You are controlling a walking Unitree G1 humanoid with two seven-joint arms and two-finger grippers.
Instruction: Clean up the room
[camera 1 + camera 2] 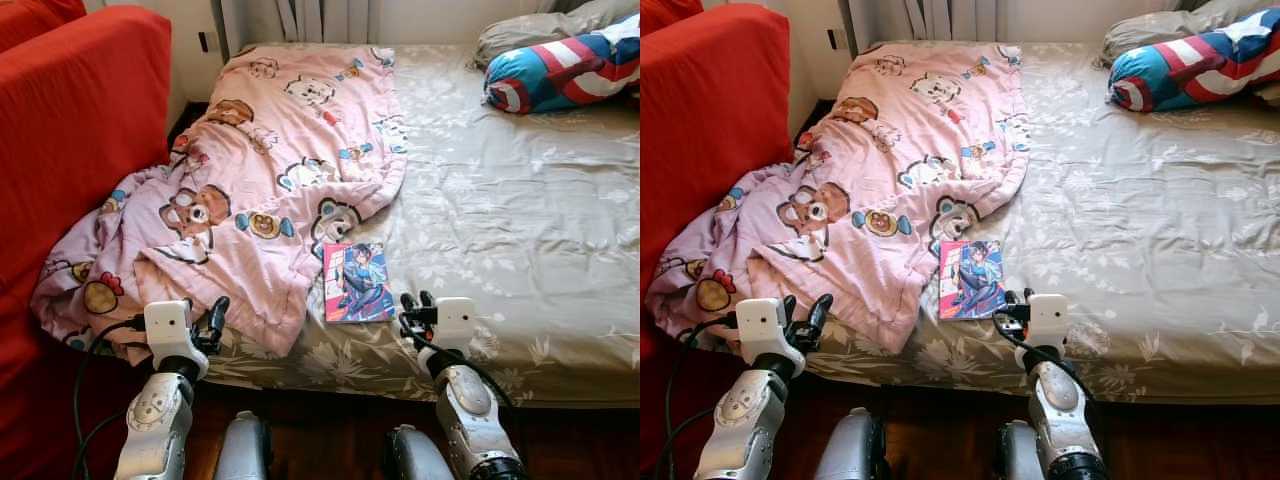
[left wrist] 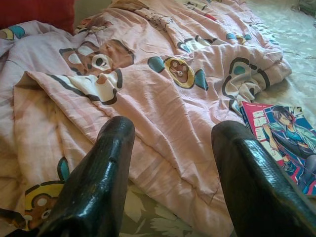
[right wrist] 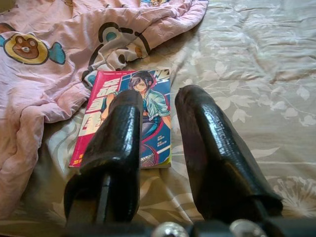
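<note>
A crumpled pink blanket (image 1: 270, 170) printed with cartoon bears covers the left side of the bed and spills over its near left corner. A comic book (image 1: 357, 282) with a pink and blue cover lies flat on the sheet by the front edge, just right of the blanket's hem. My right gripper (image 1: 417, 299) hovers open over the bed edge, just right of the book (image 3: 98, 113), with nothing between its fingers. My left gripper (image 1: 205, 308) stands open at the blanket's near hem (image 2: 163, 98), holding nothing.
The bed sheet (image 1: 520, 220) is grey-green with a leaf pattern. A blue, red and white pillow (image 1: 560, 70) lies at the far right. A red sofa (image 1: 70, 130) stands tight against the bed's left side. Dark wood floor (image 1: 330, 430) lies below me.
</note>
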